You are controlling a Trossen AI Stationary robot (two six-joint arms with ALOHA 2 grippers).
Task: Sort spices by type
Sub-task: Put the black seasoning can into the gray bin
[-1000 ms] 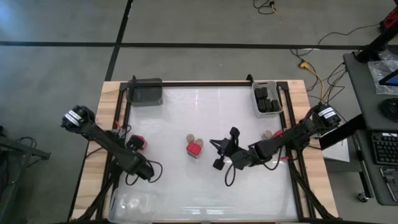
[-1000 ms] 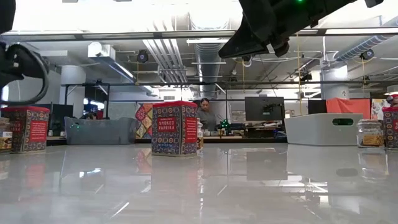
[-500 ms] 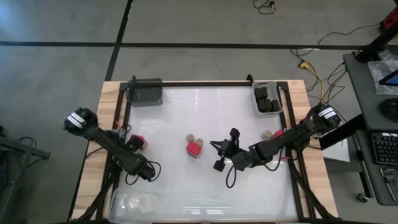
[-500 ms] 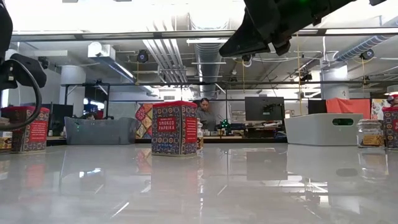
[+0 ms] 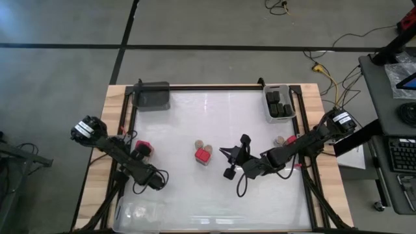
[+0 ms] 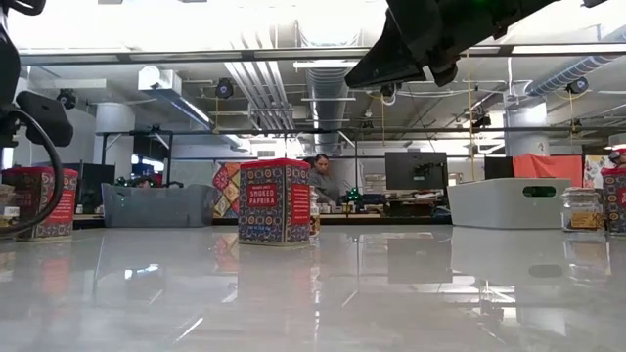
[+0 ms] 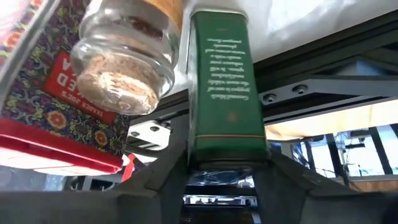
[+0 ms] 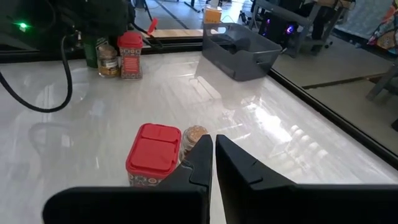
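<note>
1. Flanking a green spice tin (image 7: 225, 87), the left gripper (image 7: 224, 171) has one finger on each side of the tin's end in the left wrist view; the gap is narrow, and whether the fingers press the tin cannot be told.
2. Just beside that tin, the same view shows a round glass jar (image 7: 127, 59) and a red-lidded patterned tin (image 7: 53, 124).
3. From above, the left gripper (image 5: 133, 156) sits at the worktop's left edge, next to a red spice container (image 5: 144, 148).
4. The right gripper (image 8: 213, 163) has its jaws pressed together on nothing.
5. Past them, the right wrist view shows a red-lidded paprika tin (image 8: 153, 152) with a round tan-topped jar (image 8: 193, 142) just behind it.
6. From above, the right gripper (image 5: 227, 161) is near the worktop's middle, a little to the right of that paprika tin and jar.
7. At the worktop's right edge stand another tan-topped jar (image 5: 279, 140) and a red container (image 5: 290, 138), side by side, partly covered by the right arm.
8. A light bin (image 5: 279, 103) at the far right corner holds black spice containers (image 5: 281, 107).
9. A dark grey bin (image 5: 152, 96) sits at the far left corner.
10. A clear bin (image 5: 140, 211) sits at the near left corner.
11. The white worktop (image 5: 214, 195) carries all of these.
12. In the low view a person (image 6: 322, 181) sits in the room beyond.
</note>
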